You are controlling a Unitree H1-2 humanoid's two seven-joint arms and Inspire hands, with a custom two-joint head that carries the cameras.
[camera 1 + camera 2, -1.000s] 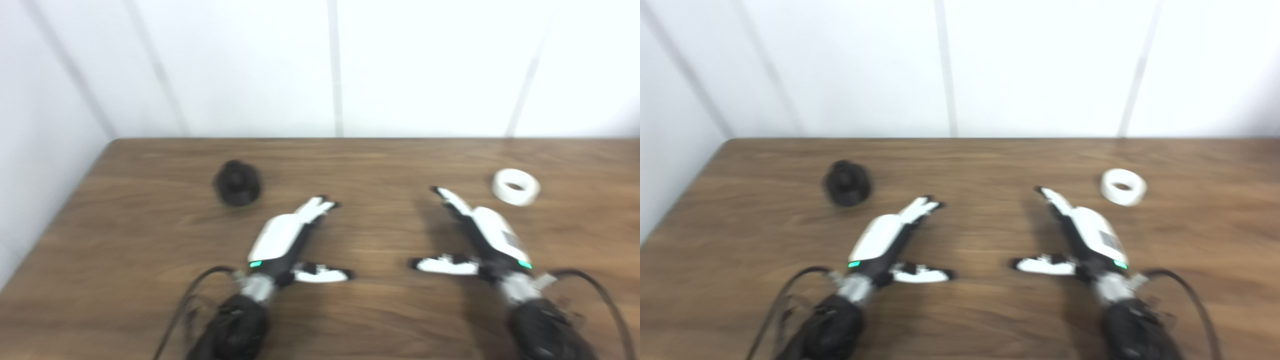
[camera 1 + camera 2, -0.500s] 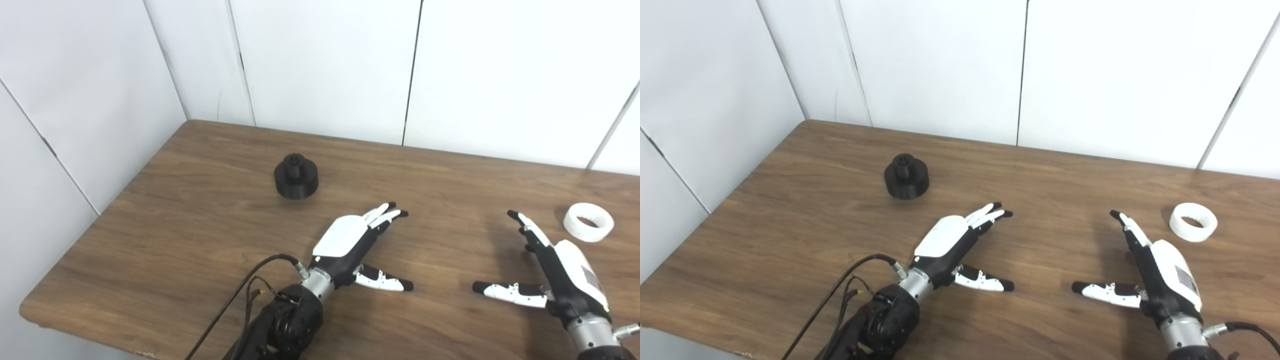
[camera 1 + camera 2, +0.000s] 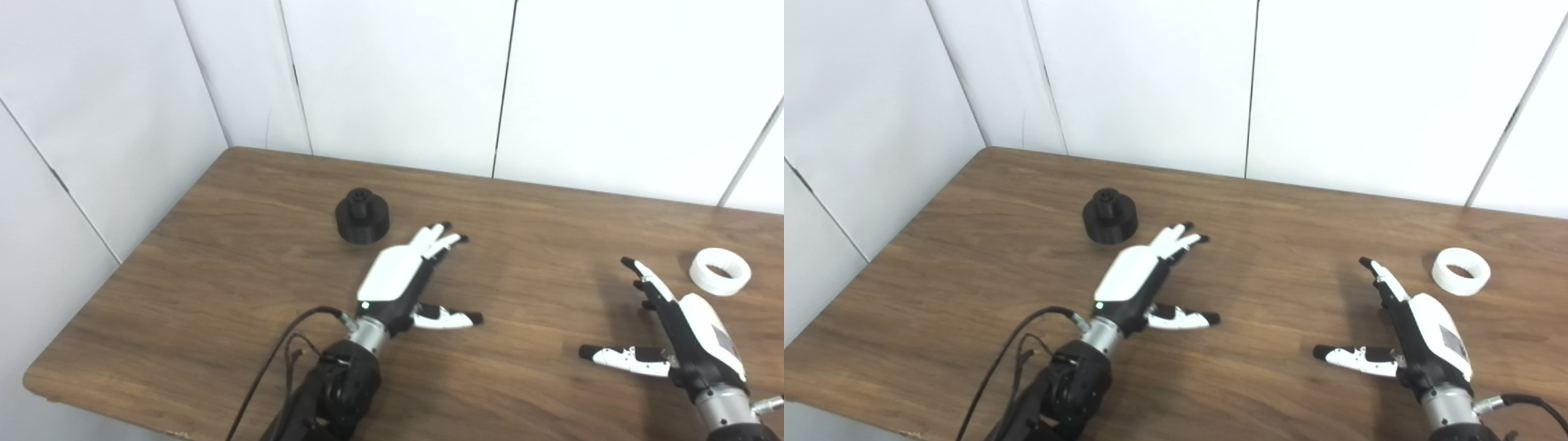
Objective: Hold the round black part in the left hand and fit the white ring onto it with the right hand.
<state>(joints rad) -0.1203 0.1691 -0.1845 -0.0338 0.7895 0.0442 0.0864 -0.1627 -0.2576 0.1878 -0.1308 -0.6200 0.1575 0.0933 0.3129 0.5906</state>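
Black part [image 3: 362, 215] on table, L hand [image 3: 398, 278] near, fingers spread

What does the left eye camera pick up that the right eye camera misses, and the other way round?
Only the left eye view shows the brown wooden table's rounded near-left corner. Only the right eye view shows the black cable curving off the right wrist.

Both show the round black plastic part and the white plastic ring lying far apart on the table, the left robot hand open near the black part, the right robot hand open short of the ring, and white wall panels behind.
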